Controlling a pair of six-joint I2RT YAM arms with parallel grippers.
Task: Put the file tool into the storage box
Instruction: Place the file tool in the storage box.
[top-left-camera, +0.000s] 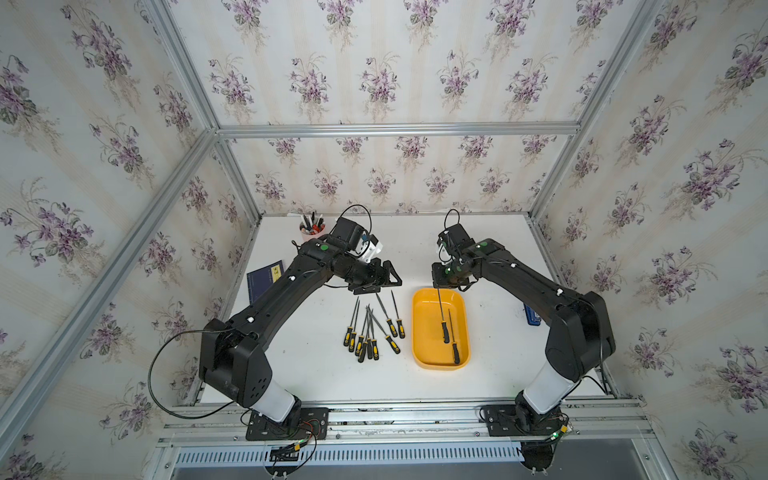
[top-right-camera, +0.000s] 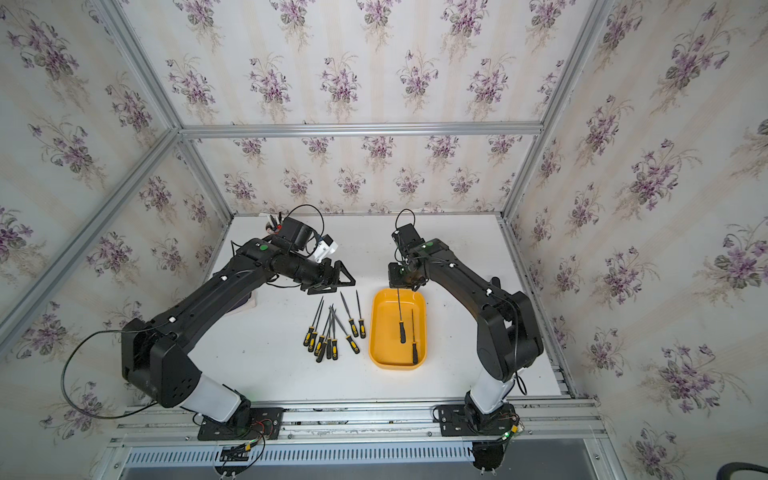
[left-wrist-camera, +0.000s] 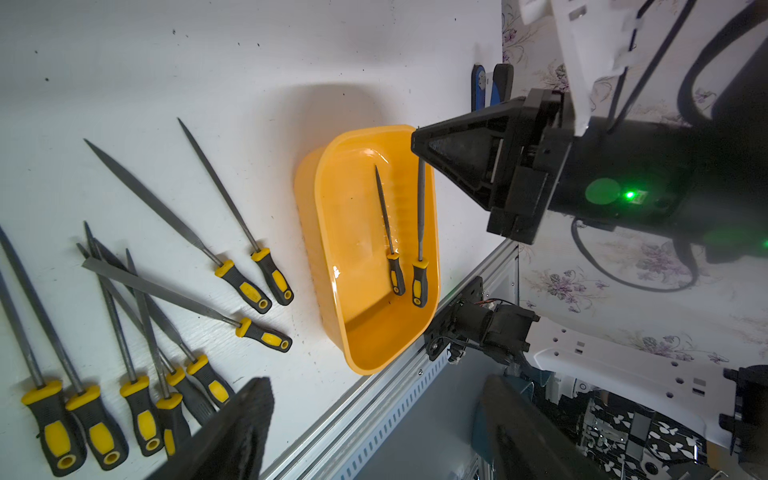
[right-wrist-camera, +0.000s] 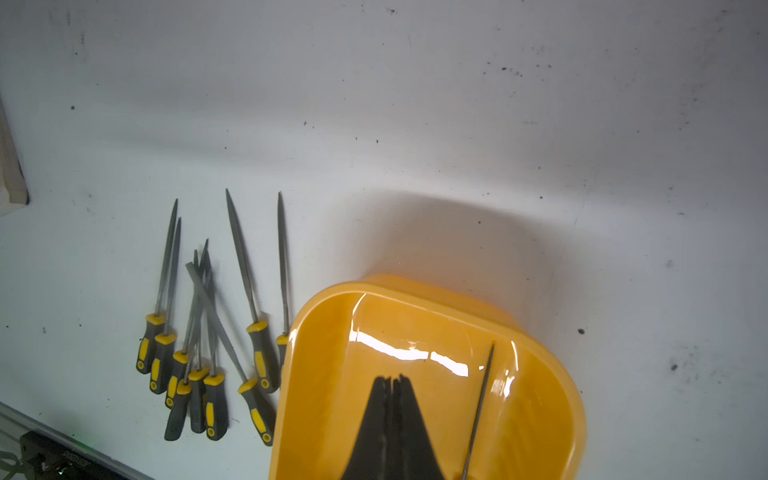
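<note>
Top views: I see the storage box (top-left-camera: 424, 353) on the counter (top-left-camera: 415, 241), right of the loose files (top-left-camera: 368, 332), with one file (top-left-camera: 446, 330) inside. Left wrist: the left end effector (left-wrist-camera: 376, 380) has its fingers (left-wrist-camera: 241, 428) wide apart, empty. Right wrist: the right end effector (right-wrist-camera: 392, 380) is closed tight over the box; whether it pinches a file, I cannot tell.

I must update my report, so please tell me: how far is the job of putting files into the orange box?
Done: one file lies in the storage box. In hand: the right gripper is shut on a second file, hanging over the box; the left gripper is open and empty. Left: about nine loose files on the table.
</note>
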